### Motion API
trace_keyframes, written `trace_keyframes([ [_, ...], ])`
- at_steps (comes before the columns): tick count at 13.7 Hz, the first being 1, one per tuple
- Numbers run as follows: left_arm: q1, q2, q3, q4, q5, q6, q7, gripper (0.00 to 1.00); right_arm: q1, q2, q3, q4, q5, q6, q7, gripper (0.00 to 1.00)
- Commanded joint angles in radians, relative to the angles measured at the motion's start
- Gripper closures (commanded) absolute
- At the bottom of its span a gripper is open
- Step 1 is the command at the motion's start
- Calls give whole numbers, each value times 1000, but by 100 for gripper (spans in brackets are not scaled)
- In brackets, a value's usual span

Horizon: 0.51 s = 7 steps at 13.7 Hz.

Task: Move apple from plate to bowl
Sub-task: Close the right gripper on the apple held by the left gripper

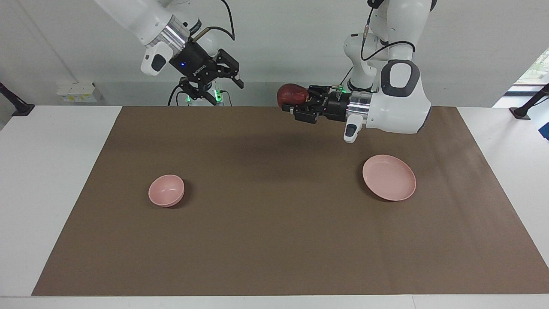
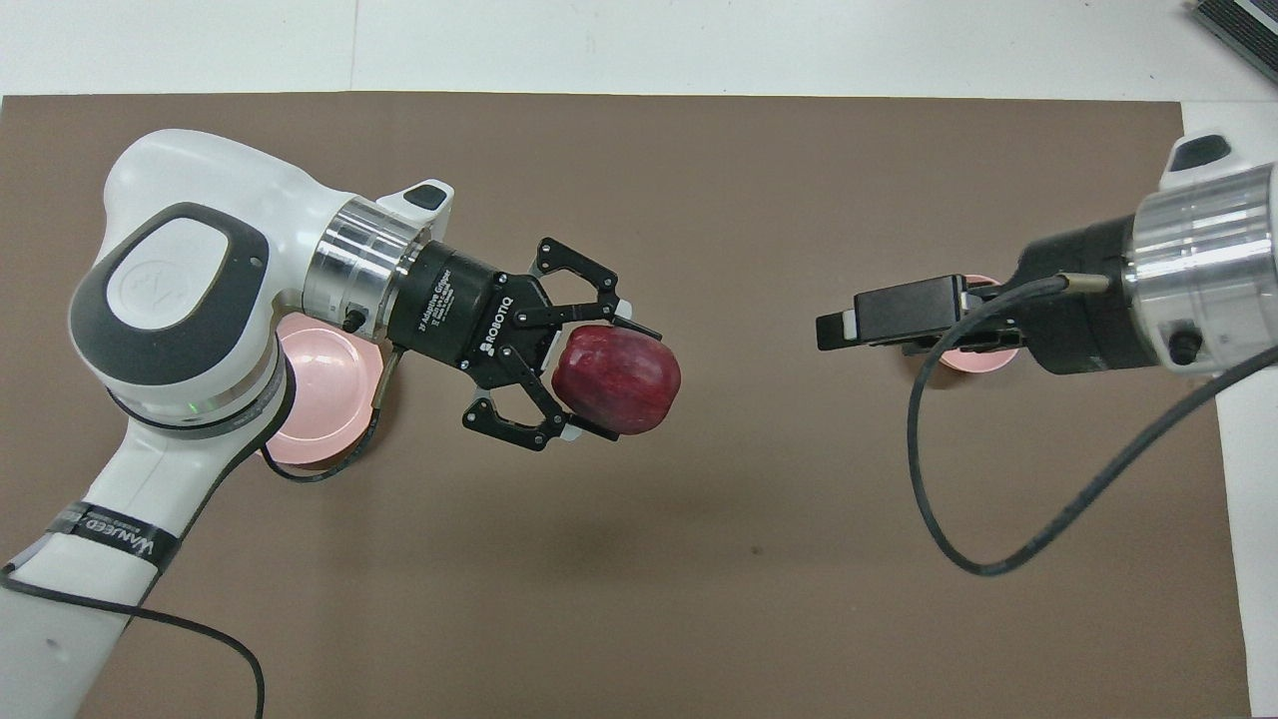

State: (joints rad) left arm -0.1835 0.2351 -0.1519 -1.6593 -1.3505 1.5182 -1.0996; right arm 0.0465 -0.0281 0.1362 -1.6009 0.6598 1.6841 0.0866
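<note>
The dark red apple [image 1: 293, 95] hangs high over the middle of the brown mat, and my left gripper [image 1: 299, 105] is shut on it; from above the apple [image 2: 616, 366] sits between the left gripper's [image 2: 619, 379] fingers. The pale pink plate [image 1: 389, 177] lies empty toward the left arm's end, partly under the left arm in the overhead view [image 2: 319, 399]. The small pink bowl [image 1: 166, 190] stands empty toward the right arm's end. My right gripper [image 1: 227, 91] is raised high and open, pointing at the apple with a gap between them. From above the right gripper [image 2: 837, 330] covers most of the bowl [image 2: 988, 358].
A brown mat [image 1: 274, 240] covers most of the white table [image 1: 51, 193]. A black cable [image 2: 958, 499] loops down from the right wrist. Besides the plate and the bowl, nothing stands on the mat.
</note>
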Motion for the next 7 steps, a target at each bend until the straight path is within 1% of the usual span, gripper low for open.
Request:
trace_keyframes([
  [1,-4,-17,6,-28,-79,-1,-11,100,33,20,3,-47,125,54,-50,0],
  [3,10,-20,9,-43,-160,7,-8,100,33,34,2,-97,267,66,-120,0],
  [7,15,-23,9,-56,-225,10,18,100,35,88,3,-168,559,77,-266,0],
])
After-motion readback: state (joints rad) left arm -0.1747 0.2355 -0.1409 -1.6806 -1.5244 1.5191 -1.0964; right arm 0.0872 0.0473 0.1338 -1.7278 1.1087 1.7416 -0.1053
